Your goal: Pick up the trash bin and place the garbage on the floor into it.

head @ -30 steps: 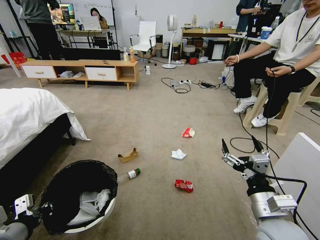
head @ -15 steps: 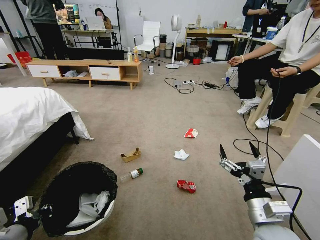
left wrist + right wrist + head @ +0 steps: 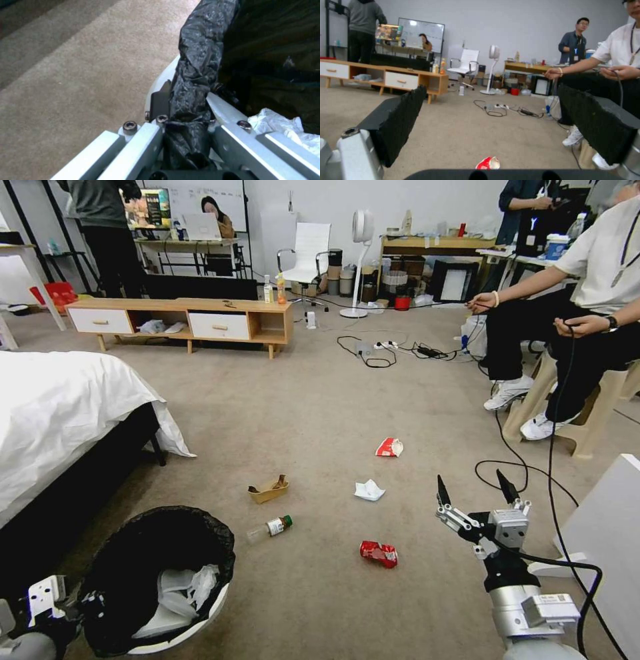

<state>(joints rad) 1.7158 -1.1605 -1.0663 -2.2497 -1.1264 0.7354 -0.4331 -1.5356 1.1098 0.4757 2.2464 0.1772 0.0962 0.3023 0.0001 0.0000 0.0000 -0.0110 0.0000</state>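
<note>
Two grippers | left gripper (image 3: 186,117) clamps trash bin (image 3: 190,617) rim, seemingly tilted | right gripper (image 3: 475,492) spread

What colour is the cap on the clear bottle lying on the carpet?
Green: the bottle cap shows best in the head view.

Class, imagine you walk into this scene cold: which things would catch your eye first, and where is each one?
Nearest on the robot's left is the trash bin, its black bag rim pinched in the left claw. The right claw hangs open above the carpet on the right. Between them lies scattered garbage: a crushed red can, a white tissue, a bottle and a cardboard tray.
</note>
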